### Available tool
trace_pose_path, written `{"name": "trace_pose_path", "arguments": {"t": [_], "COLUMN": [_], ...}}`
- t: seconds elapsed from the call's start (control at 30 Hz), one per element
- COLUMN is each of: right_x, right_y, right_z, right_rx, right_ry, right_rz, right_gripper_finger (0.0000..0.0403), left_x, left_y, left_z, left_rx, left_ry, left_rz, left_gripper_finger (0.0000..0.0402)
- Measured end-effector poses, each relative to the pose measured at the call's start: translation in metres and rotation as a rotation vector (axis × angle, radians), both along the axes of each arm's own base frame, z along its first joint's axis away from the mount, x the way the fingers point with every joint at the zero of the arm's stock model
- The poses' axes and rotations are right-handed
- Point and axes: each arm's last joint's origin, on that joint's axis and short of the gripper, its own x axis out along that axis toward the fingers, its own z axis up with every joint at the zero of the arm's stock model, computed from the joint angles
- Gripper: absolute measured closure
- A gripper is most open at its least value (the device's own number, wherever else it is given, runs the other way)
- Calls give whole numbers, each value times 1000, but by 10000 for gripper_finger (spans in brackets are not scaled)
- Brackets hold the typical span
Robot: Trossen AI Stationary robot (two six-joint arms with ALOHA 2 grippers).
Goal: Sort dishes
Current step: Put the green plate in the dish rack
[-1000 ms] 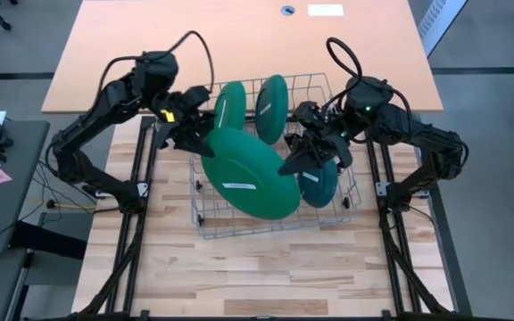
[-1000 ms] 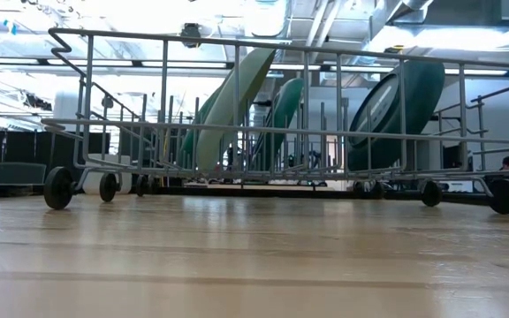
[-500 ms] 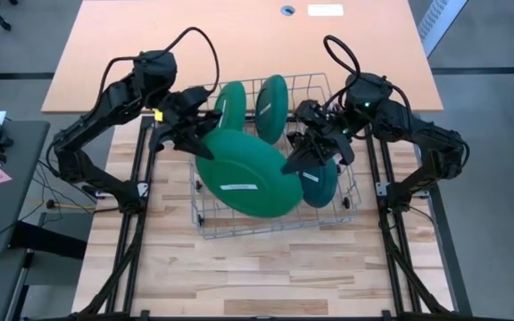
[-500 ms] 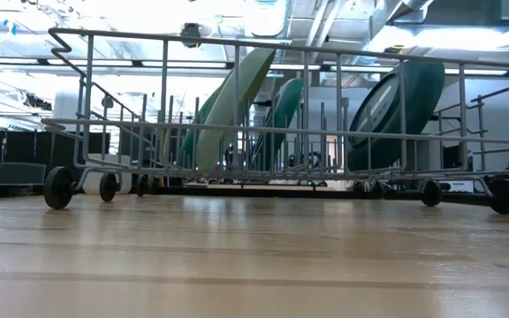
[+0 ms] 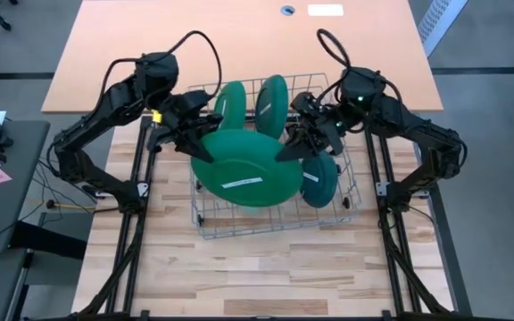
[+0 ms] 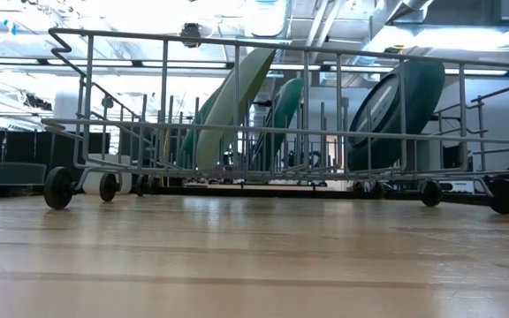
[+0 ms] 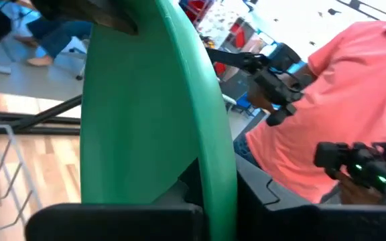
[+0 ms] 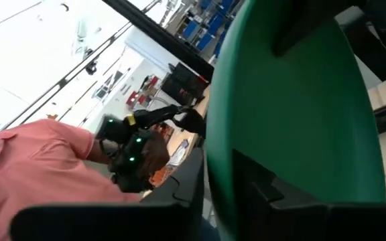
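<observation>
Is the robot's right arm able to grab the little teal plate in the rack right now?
Probably not: the right gripper is at the big green plate's edge, which overhangs the teal plate.

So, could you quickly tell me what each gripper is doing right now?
Left gripper: shut on the rim of the large green plate.
Right gripper: at the same plate's opposite rim; open or shut cannot be told.
</observation>
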Motion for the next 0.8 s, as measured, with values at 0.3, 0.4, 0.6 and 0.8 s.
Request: {"name": "trace_pose_path", "arguments": {"t": [0.3,0.4,0.6,0.8], "right_x": [-1,-7,-31,-54], "right_y": [-11,-22,-42,-47], "right_z": [-1,-3,-14,-17], "right_rx": [16,37,-5,-23], "right_ry": [17,72,221,303], "right_rz": [-31,-58,-125,-165], "right_gripper_finger": [259,230,192,187], "left_x": [1,1,0,-3], "left_y": [1,1,2,0], "left_z": [-1,-2,1,5], "left_rx": [8,15,122,135], "left_ry": [0,-4,-98,-125], "left_rz": [10,11,45,39], "left_gripper_finger": [377,377,378,378]}}
